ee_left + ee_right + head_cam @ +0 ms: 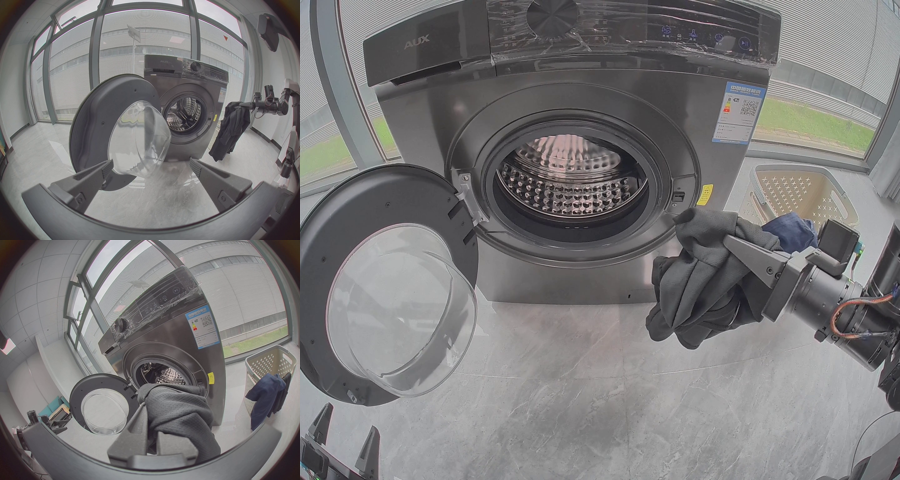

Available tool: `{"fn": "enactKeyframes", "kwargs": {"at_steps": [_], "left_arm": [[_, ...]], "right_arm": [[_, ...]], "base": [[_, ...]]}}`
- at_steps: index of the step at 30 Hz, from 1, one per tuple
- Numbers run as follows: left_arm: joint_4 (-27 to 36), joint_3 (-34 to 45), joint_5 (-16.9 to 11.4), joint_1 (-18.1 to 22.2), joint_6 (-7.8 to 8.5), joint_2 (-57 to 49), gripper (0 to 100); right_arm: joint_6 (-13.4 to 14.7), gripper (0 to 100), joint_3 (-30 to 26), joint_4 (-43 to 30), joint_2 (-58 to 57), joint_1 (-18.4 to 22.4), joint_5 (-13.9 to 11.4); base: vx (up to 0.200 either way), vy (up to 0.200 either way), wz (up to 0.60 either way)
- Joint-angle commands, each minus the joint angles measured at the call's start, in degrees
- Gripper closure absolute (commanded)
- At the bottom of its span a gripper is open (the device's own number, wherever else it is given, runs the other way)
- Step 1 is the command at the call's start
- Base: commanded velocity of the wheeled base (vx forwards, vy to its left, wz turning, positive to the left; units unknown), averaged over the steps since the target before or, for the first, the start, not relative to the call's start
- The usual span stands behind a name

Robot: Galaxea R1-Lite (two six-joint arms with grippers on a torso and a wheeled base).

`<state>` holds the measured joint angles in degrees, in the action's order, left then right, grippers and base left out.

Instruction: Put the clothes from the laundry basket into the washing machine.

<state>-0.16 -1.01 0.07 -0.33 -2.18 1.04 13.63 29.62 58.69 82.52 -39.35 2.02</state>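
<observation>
In front of the washing machine (650,106), head view: the round door (375,206) stands swung wide to the robot's left, leaving the drum (569,187) exposed. The right end effector (734,269) is clamped on a grey garment (694,287), which is held just beside the lower right of the machine's opening. Behind it stands the laundry basket (837,187), with a blue garment (794,230) at its near rim. The left end effector (349,420) sits low, near the door.

Left wrist view: the left end effector (150,164) has its fingers (90,178) spread apart, facing the door (100,125). The grey garment (231,131) hangs from the right end effector (245,105), clear of the floor (156,200).

Right wrist view: the grey garment (181,408) drapes over the right end effector (156,437). The blue garment (264,396) hangs over the rim of the laundry basket (268,360).
</observation>
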Motion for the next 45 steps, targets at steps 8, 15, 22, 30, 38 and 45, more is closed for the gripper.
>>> {"fn": "enactKeyframes", "kwargs": {"at_steps": [8,15,22,30,38,45], "left_arm": [[-0.02,1.01,0.01,-0.02,-0.02,-1.04,0],[-0.02,1.01,0.01,-0.02,-0.02,-1.04,0],[-0.02,1.01,0.01,-0.02,-0.02,-1.04,0],[-0.02,1.01,0.01,-0.02,-0.02,-1.04,0],[-0.02,1.01,0.01,-0.02,0.07,-1.04,0],[-0.02,1.01,0.01,-0.02,0.86,-1.04,0]], "right_arm": [[0.08,100,-0.09,0.03,0.1,0.06,0.0],[0.08,100,-0.27,0.03,0.1,0.15,0.0],[0.08,100,-0.36,0.03,0.1,0.06,0.0],[0.08,100,-0.44,0.03,0.1,0.06,0.0],[0.17,100,-0.8,0.03,0.19,0.06,0.0],[0.61,100,2.81,0.03,4.85,-0.81,0.0]], "base": [[0.0,0.15,0.0],[0.0,0.0,0.0],[0.0,0.0,0.0],[-0.1,0.0,0.0],[-0.125,0.0,0.0],[0.0,0.0,0.0]]}}
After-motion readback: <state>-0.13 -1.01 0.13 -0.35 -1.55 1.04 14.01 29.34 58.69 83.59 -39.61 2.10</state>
